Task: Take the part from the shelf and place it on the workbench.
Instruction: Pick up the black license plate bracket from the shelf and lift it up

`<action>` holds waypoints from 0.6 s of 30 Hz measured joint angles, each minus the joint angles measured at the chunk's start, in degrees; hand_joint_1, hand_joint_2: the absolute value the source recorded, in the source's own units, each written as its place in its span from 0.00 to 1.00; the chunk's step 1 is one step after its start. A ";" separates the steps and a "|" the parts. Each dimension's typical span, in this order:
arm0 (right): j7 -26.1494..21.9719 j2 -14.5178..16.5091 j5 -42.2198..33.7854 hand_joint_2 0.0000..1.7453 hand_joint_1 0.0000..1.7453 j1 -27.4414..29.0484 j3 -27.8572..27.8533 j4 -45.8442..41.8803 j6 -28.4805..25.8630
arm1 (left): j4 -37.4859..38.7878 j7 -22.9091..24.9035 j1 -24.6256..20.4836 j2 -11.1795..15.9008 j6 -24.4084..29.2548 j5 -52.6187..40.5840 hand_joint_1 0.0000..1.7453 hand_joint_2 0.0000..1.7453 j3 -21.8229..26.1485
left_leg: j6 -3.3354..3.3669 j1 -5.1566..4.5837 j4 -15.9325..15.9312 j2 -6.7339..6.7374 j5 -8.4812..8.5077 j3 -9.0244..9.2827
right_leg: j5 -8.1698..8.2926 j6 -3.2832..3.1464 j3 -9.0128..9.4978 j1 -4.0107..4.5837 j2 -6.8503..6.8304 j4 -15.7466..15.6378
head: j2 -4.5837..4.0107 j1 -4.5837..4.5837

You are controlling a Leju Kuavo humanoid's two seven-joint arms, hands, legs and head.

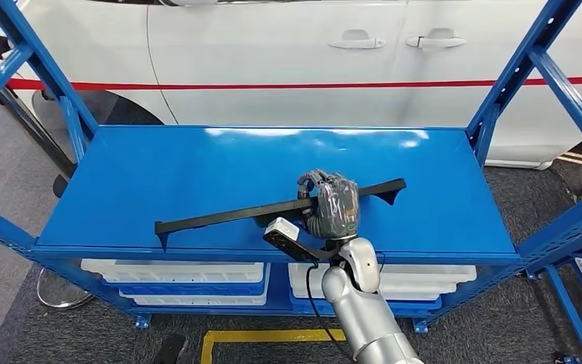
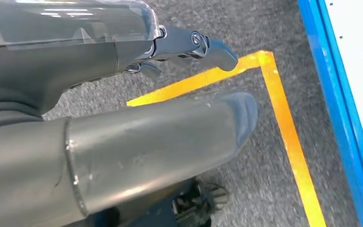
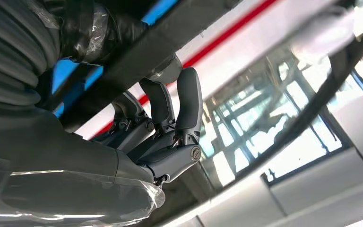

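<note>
A long, thin black part (image 1: 220, 214) lies slantwise over the front half of the blue shelf board (image 1: 197, 167), its ends bent down. My right hand (image 1: 333, 203) grips it right of its middle, fingers curled over the bar. In the right wrist view the dark fingers (image 3: 184, 99) wrap around the black part (image 3: 170, 35). Whether the part rests on the board or hangs just above it, I cannot tell. My left hand (image 2: 99, 71) hangs over the grey floor, holding nothing, with its fingers (image 2: 203, 47) and thumb apart.
Blue slanted uprights (image 1: 511, 83) frame the shelf on both sides. A white car (image 1: 288, 45) stands close behind it. White bins (image 1: 174, 273) sit on the lower level. Yellow floor tape (image 1: 265, 335) runs in front, and a round metal base (image 1: 61, 292) lies at the left.
</note>
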 joint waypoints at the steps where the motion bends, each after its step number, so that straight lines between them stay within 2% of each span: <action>1: 0.41 -0.09 -0.45 1.00 1.00 0.08 1.04 -1.30 0.01 | 0.00 -0.19 0.08 0.00 0.32 0.02 0.00 0.00 0.29 | -0.29 -0.07 0.06 0.01 -0.02 -0.11 | -0.20 -0.24 0.01 0.13 0.06 -0.25 | 0.00 -0.01; 3: 0.73 -0.31 -1.11 1.00 1.00 0.35 2.80 -3.54 0.03 | 0.00 -0.63 0.26 0.00 0.88 0.08 0.00 0.00 0.81 | -0.85 0.09 0.12 0.01 -0.15 -0.17 | 0.01 -0.85 -0.04 0.11 0.10 -0.48 | 0.00 0.00; 4: 0.69 -0.38 -1.46 1.00 1.00 0.50 3.50 -4.57 0.03 | 0.00 -0.92 0.36 -0.01 1.06 0.20 0.00 0.00 1.04 | -1.15 0.18 0.77 0.02 -0.72 -0.44 | 0.10 -1.20 0.02 0.02 0.06 -0.63 | 0.00 -0.01; 5: 0.59 -0.43 -1.84 1.00 1.00 0.69 4.20 -5.65 0.04 | 0.00 -1.23 0.48 -0.01 1.18 0.41 0.00 0.00 1.29 | -1.43 0.27 2.45 0.02 -1.87 -1.16 | 0.19 -1.52 0.07 -0.11 0.01 -0.78 | 0.00 -0.02; 7: 0.45 -0.61 -2.39 1.00 1.00 1.27 5.61 -7.79 0.05 | 0.00 -1.92 0.83 -0.03 1.29 0.75 0.00 0.00 1.87 | -1.91 0.41 8.95 0.05 -5.36 -4.06 | 0.20 -1.93 0.11 -0.13 -0.05 -0.84 | 0.00 -0.02; 9: 0.44 -0.89 -2.28 1.00 1.00 1.98 6.79 -9.37 0.07 | 0.00 -2.64 1.25 -0.03 1.32 0.78 0.00 0.50 2.27 | -2.16 0.46 15.40 0.05 -7.75 -7.09 | 0.15 -2.06 0.11 -0.03 -0.06 -0.80 | 0.00 -0.02; 10: 0.44 -1.02 -2.18 1.00 1.00 2.35 7.29 -9.96 0.07 | 0.00 -2.95 1.46 -0.03 1.34 0.73 0.00 0.75 2.35 | -2.19 0.46 16.86 0.05 -7.85 -7.87 | 0.12 -2.10 0.13 0.00 -0.04 -0.79 | 0.00 -0.02; 11: 0.42 -1.15 -2.21 1.00 1.00 2.68 7.85 -10.53 0.07 | 0.00 -3.17 1.62 -0.03 1.36 0.69 0.00 1.00 2.40 | -2.14 0.46 16.45 0.05 -7.01 -7.79 | 0.09 -2.11 0.17 0.03 -0.01 -0.78 | 0.00 -0.02; 12: 0.36 -1.26 -2.46 1.00 1.00 2.93 8.51 -11.11 0.07 | 0.00 -3.33 1.73 -0.03 1.38 0.67 0.00 1.00 2.48 | -1.99 0.45 14.23 0.05 -5.38 -6.87 | 0.06 -2.10 0.23 0.05 0.03 -0.77 | 0.00 -0.03; 14: 0.18 -1.49 -3.45 1.00 1.00 3.22 10.26 -12.29 0.07 | 0.00 -3.61 1.83 -0.03 1.39 0.63 0.00 1.00 2.69 | -1.38 0.34 6.37 0.05 -1.38 -3.34 | -0.05 -1.96 0.41 0.12 0.12 -0.77 | 0.00 -0.02; 15: 0.11 -1.61 -3.97 1.00 1.00 3.23 11.25 -12.80 0.07 | 0.00 -3.72 1.81 -0.03 1.36 0.63 0.00 1.00 2.82 | -1.06 0.20 2.88 0.03 -0.16 -1.75 | -0.09 -1.80 0.40 0.20 0.17 -0.75 | 0.00 -0.01; 16: 0.07 -1.75 -4.41 1.00 1.00 3.24 12.28 -13.21 0.07 | 0.00 -3.79 1.81 -0.05 1.23 0.63 0.00 1.00 2.96 | -0.80 0.04 0.74 0.01 0.34 -0.79 | -0.10 -1.57 0.36 0.25 0.18 -0.75 | 0.00 -0.01; 18: 0.29 -2.08 -5.12 1.00 1.00 3.28 14.36 -13.88 0.08 | 0.00 -3.80 1.90 -0.11 0.54 0.66 0.00 1.00 3.21 | -0.48 -0.20 -0.23 -0.07 0.25 -0.43 | -0.02 -0.98 0.29 0.28 0.19 -0.86 | 0.00 -0.01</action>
